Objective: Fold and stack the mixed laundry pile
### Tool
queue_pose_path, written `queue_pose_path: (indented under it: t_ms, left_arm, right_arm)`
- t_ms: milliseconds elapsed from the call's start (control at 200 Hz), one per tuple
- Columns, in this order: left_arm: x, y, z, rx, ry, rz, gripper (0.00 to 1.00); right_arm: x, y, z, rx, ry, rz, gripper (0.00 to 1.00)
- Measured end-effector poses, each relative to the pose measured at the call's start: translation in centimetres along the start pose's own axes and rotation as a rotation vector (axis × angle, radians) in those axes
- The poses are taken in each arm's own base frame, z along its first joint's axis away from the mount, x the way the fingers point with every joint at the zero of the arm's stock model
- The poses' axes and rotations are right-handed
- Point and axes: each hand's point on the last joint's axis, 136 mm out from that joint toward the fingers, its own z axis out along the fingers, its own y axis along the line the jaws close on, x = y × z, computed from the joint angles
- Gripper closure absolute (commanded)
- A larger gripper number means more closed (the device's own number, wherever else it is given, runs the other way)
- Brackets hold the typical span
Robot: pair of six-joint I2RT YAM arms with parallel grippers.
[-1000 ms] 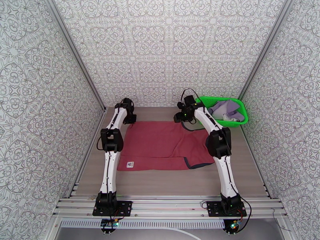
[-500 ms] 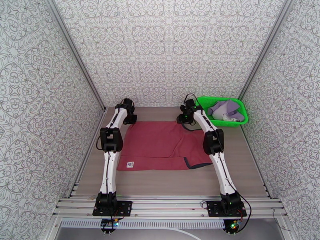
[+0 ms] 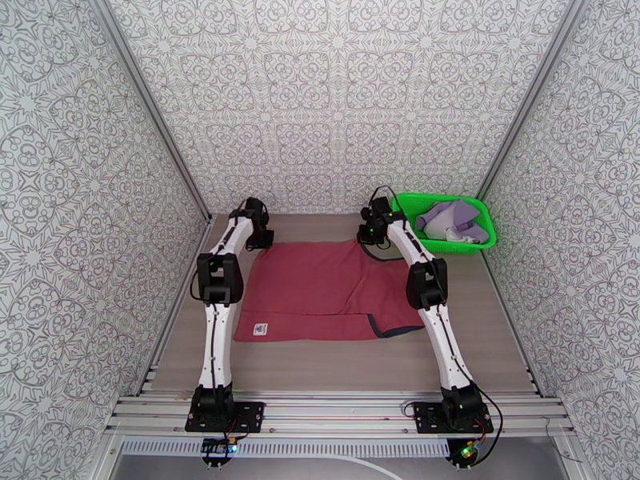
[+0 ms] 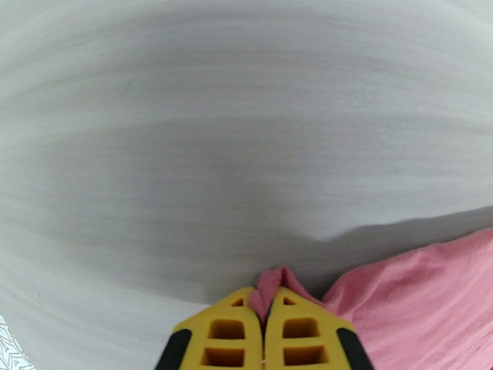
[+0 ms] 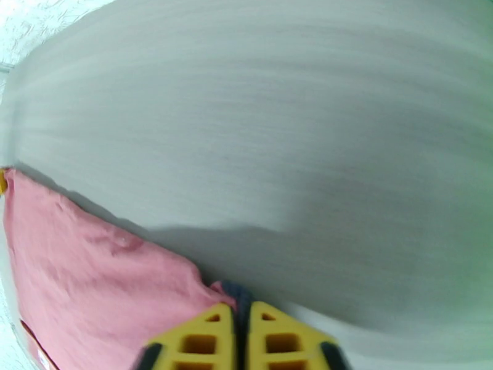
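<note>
The left pincer (image 4: 266,301), pressed together, is pinching the far left corner of the dark red sleeveless cloth tank top (image 3: 320,290). The top is lying flat on the pale desk (image 3: 336,362), its long axis running left to right, nearward of both pincers. The right pincer (image 5: 241,316) is likewise clamping its dark-trimmed far right corner. The plain lavender-purple cloth garment (image 3: 458,218) is sitting in the bright green plastic mesh basket (image 3: 448,248), far right.

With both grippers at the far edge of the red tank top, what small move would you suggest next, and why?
Probably lift both together slightly. The left gripper and right gripper are each shut on the far edge of the tank top, which lies with its near side already folded inward, the far side not yet.
</note>
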Motion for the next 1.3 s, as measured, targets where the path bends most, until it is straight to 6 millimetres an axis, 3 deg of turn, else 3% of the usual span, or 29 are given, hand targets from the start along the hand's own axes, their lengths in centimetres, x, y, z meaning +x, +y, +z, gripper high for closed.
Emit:
queue_pose_path:
  t_ms: [330, 680, 960, 1300]
  left_arm:
    - [2.0, -0.7, -1.4, 0.057, -0.007, -0.04, 1.0]
    - [2.3, 0.6, -4.4, 0.101, -0.083, -0.081, 1.0]
    - [3.7, 0.6, -4.6, 0.111, -0.093, -0.1, 1.0]
    - [4.7, 0.7, -7.2, 0.111, -0.143, -0.096, 1.0]
  right_arm:
    - [0.8, -0.2, -0.1, 0.002, 0.014, -0.032, 1.0]
    - [0.9, 1.9, -3.9, -0.058, -0.035, -0.106, 1.0]
    - [3.5, 1.9, -3.9, -0.098, -0.02, -0.112, 1.0]
    - [5.9, 2.2, -5.7, -0.118, -0.039, -0.122, 1.0]
